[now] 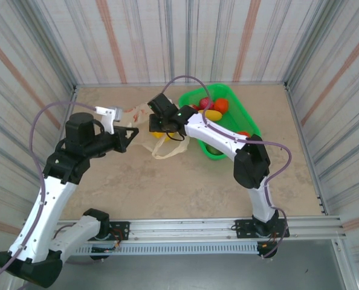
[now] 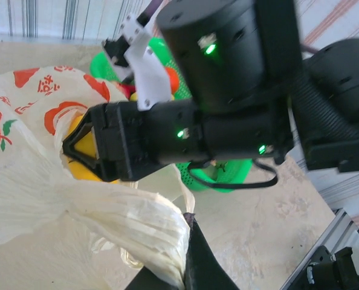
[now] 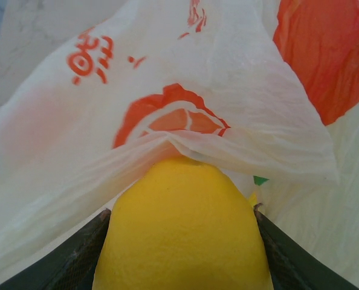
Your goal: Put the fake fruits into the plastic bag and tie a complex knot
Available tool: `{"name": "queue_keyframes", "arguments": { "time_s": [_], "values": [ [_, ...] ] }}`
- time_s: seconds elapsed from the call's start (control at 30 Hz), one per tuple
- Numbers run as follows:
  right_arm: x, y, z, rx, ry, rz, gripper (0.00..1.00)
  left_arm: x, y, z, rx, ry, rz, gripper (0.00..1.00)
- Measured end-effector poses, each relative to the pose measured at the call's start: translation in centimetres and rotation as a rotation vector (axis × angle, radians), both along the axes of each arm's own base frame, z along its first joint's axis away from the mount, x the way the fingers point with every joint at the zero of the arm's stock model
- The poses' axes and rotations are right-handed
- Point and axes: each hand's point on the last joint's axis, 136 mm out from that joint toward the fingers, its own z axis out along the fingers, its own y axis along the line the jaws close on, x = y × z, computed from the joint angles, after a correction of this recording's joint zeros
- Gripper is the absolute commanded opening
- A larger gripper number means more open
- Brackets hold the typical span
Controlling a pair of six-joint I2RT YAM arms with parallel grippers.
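The cream plastic bag (image 1: 142, 115) with red fruit prints lies at the table's middle back, a loop handle (image 1: 167, 150) trailing toward me. My left gripper (image 1: 133, 134) is shut on the bag's gathered edge (image 2: 149, 229), with one dark finger (image 2: 200, 260) pressed against the plastic. My right gripper (image 1: 157, 130) is closed round a yellow fake fruit (image 3: 182, 223) at the bag's mouth. Its fingers (image 3: 77, 260) flank the fruit on both sides, and the bag's rim (image 3: 228, 145) drapes over the fruit's tip. In the left wrist view the same fruit (image 2: 83, 170) shows beneath the right gripper (image 2: 71, 148).
A green plastic basket (image 1: 243, 115) stands at the back right, right of the bag, holding a red fruit (image 1: 205, 104), an orange one (image 1: 220, 105) and a yellow one (image 1: 213, 115). Striped walls close in the table on three sides. The rail (image 1: 185, 229) runs along the near edge.
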Motion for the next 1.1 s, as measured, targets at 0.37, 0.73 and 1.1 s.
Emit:
{"name": "queue_keyframes", "arguments": {
  "time_s": [0.37, 0.73, 1.1],
  "values": [
    [2.0, 1.4, 2.0, 0.007, -0.115, -0.071, 0.87, 0.9, -0.8, 0.8, -0.046, 0.025, -0.009, 0.0],
    [1.1, 1.1, 1.1, 0.024, -0.159, -0.002, 0.99, 1.5, -0.2, 1.1, -0.077, 0.037, 0.019, 0.0],
    [-1.0, -1.5, 7.3, 0.27, -0.233, 0.136, 0.99, 1.5, -0.2, 1.0, -0.078, 0.04, 0.021, 0.0]
  ]
}}
